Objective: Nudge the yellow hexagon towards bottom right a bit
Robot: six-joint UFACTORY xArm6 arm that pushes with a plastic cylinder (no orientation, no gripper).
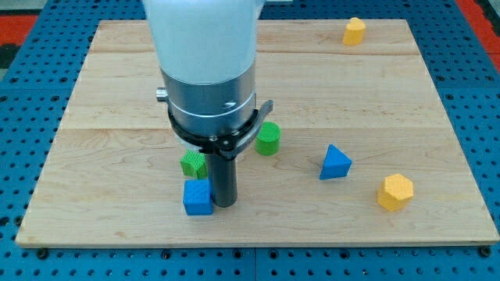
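Resting on the bench (117,94), a pale wooden board over a blue pegboard (23,86), six small blocks are seen. My tip (224,204) is placed at the lower left-centre of the board, its end down on the wood and touching or just beside the right face of the blue cube (198,197). A green block (192,164), shape partly hidden by the rod, is found just above the blue cube and left of the rod. A green cylinder (267,138) is set up and to the view's right of the rod, near the arm's metal collar.

The yellow hexagon (395,191) is located near the board's lower right, well apart from my tip. A blue triangle (335,162) lies between the rod and the yellow hexagon, closer to the hexagon, up-left of it and not touching. A second yellow block (355,31), shape unclear, sits near the view's top right edge.

No jaws are carried by this arm; only a rod is fitted, so no open or closed state applies. No writing or brand marks can be read anywhere.
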